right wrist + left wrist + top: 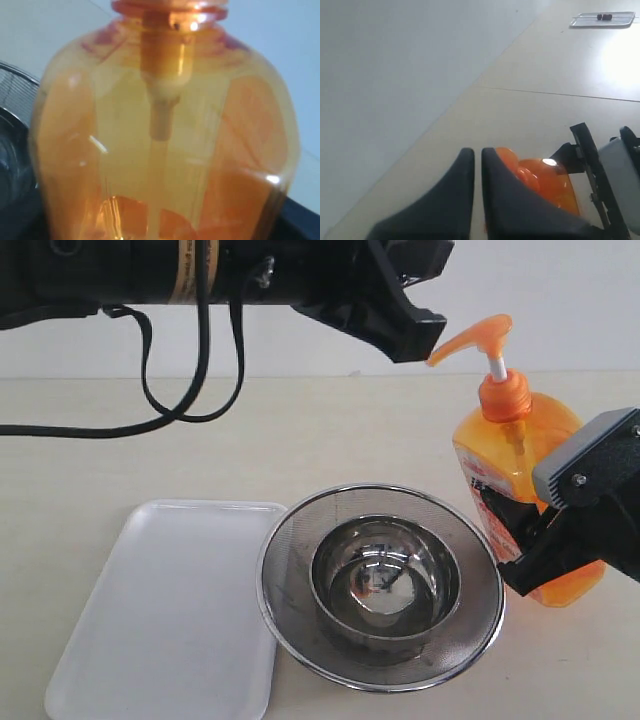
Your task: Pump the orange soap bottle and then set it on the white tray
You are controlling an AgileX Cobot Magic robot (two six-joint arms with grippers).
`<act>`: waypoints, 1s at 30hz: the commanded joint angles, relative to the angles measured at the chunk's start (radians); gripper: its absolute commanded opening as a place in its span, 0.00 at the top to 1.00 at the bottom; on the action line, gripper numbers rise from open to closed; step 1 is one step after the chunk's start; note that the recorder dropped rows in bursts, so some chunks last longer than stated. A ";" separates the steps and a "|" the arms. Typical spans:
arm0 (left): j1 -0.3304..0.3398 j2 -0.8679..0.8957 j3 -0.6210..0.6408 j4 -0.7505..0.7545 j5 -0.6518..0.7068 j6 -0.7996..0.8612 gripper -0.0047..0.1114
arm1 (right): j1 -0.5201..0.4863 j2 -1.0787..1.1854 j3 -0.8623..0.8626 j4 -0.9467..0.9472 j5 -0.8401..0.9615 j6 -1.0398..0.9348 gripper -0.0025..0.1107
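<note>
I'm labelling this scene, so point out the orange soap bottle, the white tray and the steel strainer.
orange soap bottle [505,455], exterior view, upper body.
white tray [165,610], exterior view, bare floor.
steel strainer [288,565], exterior view, mesh wall.

Pale beige table [300,440], matte, fills most of the exterior view. Plain white wall [560,300] meets its far edge. In the left wrist view the wall looks grey-white, a thin dark seam [560,93] crosses the tabletop, and a bright glare [620,55] washes out the far end. A small metal tray [603,20] sits far off, two dark bits on it. Light soft, even.
</note>
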 commanded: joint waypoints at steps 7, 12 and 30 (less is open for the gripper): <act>-0.009 0.088 -0.072 -0.011 -0.068 0.000 0.92 | -0.002 -0.006 -0.015 -0.011 -0.022 0.005 0.98; -0.013 0.110 -0.072 -0.017 -0.090 0.000 0.92 | -0.002 -0.006 -0.015 -0.011 -0.020 0.007 0.98; -0.013 0.207 -0.141 -0.008 -0.066 0.018 0.92 | -0.002 -0.006 -0.015 -0.028 -0.006 0.032 0.98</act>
